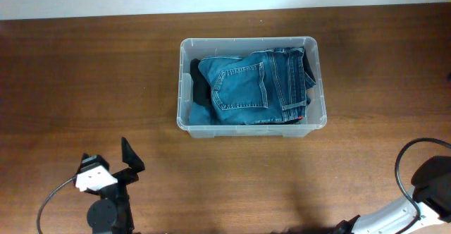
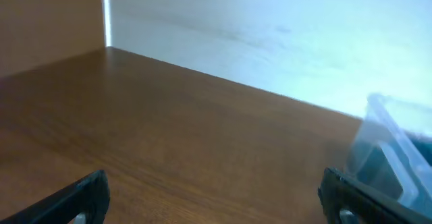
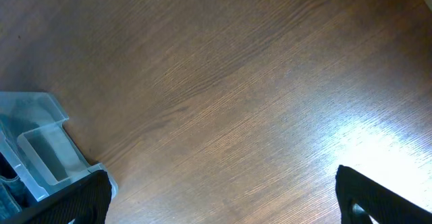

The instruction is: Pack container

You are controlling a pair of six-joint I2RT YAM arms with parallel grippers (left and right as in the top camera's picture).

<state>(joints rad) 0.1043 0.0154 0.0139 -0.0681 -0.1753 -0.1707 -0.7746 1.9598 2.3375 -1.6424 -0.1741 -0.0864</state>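
The container (image 1: pixel 182 86), a clear plastic tub with rounded corners and a thick rim, stood on the brown wooden worktop (image 1: pixel 84 72) a little right of centre and toward the far edge, its long sides running left to right. It was already filled: a folded pair of blue denim jeans (image 1: pixel 254 84) lay on top, taking up most of the inside, with a stitched back pocket facing up and the waistband end toward the right wall. Under and to the left of the jeans a dark garment (image 1: pixel 199 87) showed in the gap along the left wall; what kind of garment it was could not be told. Nothing rose clearly above the rim. Both arms sat well apart from the tub near the front edge of the worktop, the left arm (image 1: pixel 106 192) at the lower left and the right arm (image 1: pixel 416 192) at the lower right corner. The left jaws stood wide apart with nothing between them, pointing across bare wood toward a pale wall (image 2: pixel 270 28), with one corner of the tub at the right of that wrist view. The right jaws were likewise spread wide and held nothing, hanging over bare wood, with a corner of the tub showing at the lower left of that wrist view.
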